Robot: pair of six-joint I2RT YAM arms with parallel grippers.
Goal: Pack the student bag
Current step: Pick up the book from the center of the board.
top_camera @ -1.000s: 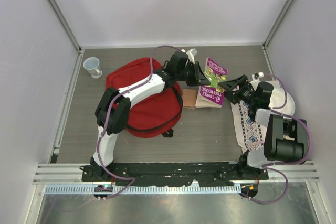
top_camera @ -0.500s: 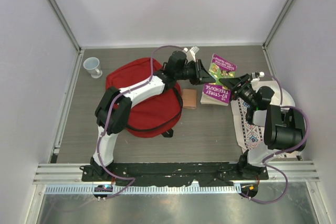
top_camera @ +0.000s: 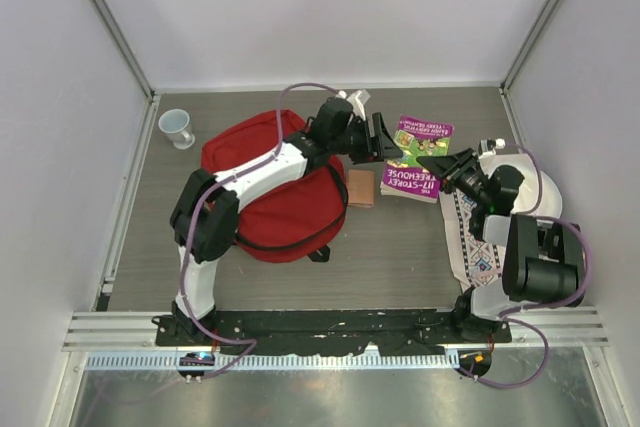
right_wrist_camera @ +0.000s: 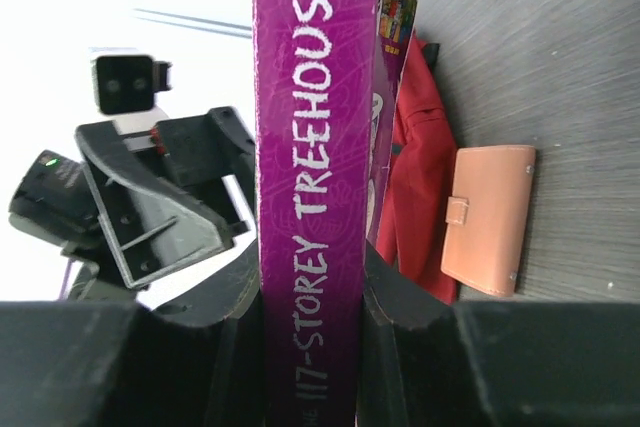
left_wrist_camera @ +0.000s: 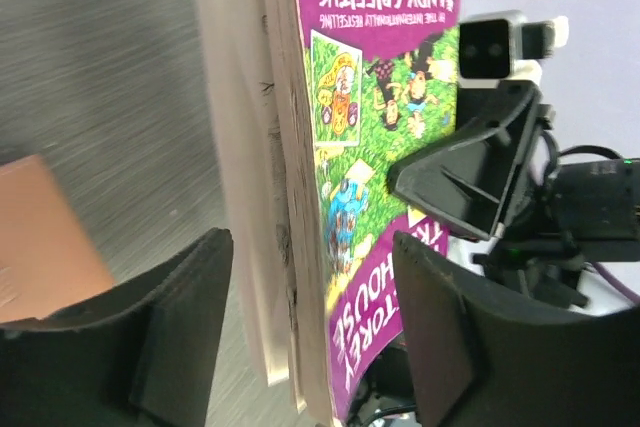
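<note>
The student bag [top_camera: 270,192], a red backpack, lies left of centre under my left arm; its red fabric [right_wrist_camera: 420,167] shows past the book in the right wrist view. A purple and green paperback book [top_camera: 418,159] is held off the table to the bag's right. My right gripper [top_camera: 438,164] is shut on the book's purple spine [right_wrist_camera: 310,147], both fingers pressed against it. My left gripper [top_camera: 386,148] stands open around the book's page edge [left_wrist_camera: 270,177], its fingers [left_wrist_camera: 185,297] apart from the paper. The right gripper [left_wrist_camera: 470,182] shows in front of the cover.
A tan wallet [top_camera: 361,188] lies on the table between bag and book, also seen as the wallet [right_wrist_camera: 487,219] in the right wrist view. A white cup [top_camera: 178,128] stands at the back left. A patterned cloth [top_camera: 476,242] lies under the right arm.
My left gripper has opened and let go of the book. My right gripper has moved in and shut on the book's spine. The book now lies flatter.
</note>
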